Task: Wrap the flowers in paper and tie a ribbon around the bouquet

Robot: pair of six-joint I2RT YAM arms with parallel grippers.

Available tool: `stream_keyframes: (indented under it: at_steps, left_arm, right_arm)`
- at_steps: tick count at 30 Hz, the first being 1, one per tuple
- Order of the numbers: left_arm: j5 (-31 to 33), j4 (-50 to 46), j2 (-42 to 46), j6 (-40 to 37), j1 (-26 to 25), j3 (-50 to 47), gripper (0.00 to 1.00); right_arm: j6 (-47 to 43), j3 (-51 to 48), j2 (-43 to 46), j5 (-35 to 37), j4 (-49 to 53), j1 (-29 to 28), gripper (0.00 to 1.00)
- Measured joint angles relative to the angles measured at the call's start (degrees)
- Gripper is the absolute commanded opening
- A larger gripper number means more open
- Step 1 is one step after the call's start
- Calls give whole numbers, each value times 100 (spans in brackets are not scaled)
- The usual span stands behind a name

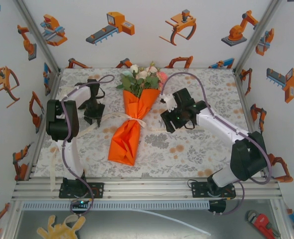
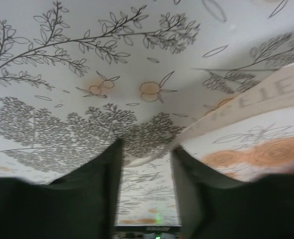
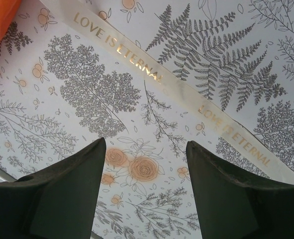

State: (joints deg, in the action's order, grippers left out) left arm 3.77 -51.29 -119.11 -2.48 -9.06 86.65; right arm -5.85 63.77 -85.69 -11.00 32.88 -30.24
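Bouquet (image 1: pixel 136 112) lies near-far, blooms (image 1: pixel 144 74) far. Left gripper (image 2: pixel 146 148) part-open at ribbon (image 3: pixel 167 80); right gripper (image 3: pixel 146 144) part-open, empty.

We count two arms, the left arm (image 1: pixel 67 129) and the right arm (image 1: pixel 221 124). That gives us two end effectors, the left end effector (image 1: pixel 94 121) and the right end effector (image 1: pixel 165 103), with two dark fingers (image 3: pixel 72 189) apiece. Between the end effectors we have one bouquet (image 1: pixel 136 107), one sheet of orange paper (image 1: pixel 128 137) and one ribbon (image 1: pixel 137 121). Just ahead of the right end effector's fingers, we read "LOVE IS ETERNAL" twice on that ribbon. The flowers (image 1: pixel 144 74) are too small for us to count.
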Motion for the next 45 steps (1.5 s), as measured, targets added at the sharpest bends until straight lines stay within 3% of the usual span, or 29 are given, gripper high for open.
stream_keyframes:
  at_steps: [2,5,8,13,18,24,36,41,44,45]
  left_arm:
    - [170,-68,-15,-31,-9,15,0]
    - [319,-85,-4,-70,-81,24,0]
    - [76,-35,280,-4,-199,-35,0]
    - [-1099,492,2035,223,-481,-402,0]
    - [-2793,1506,3609,540,-817,-507,0]
    - [-4135,2295,3609,1082,-883,-660,0]
    - [-4806,2590,3373,1364,-1080,-691,1]
    - [-4839,2588,3351,1364,-1080,-686,1]
    - [-4839,2590,3351,1364,-1080,-684,2]
    - [-4839,2590,3346,1366,-1080,-684,3]
  right_arm:
    - [0,0,74,13,-4,0,61]
    - [22,0,208,22,-9,0,61]
    - [133,0,393,31,-35,-2,64]
    - [282,-101,1010,-33,-693,-256,68]
    - [472,-966,1690,-393,-2745,-581,69]
    - [1143,-1272,1169,-962,-4793,-623,68]
    - [1329,-1191,267,-1471,-6592,-1016,67]
    - [1320,-833,-501,-1784,-7071,-1093,56]
    - [1408,-595,-887,-1849,-7180,-1139,41]
    - [1486,-531,-1008,-1878,-7289,-1150,32]
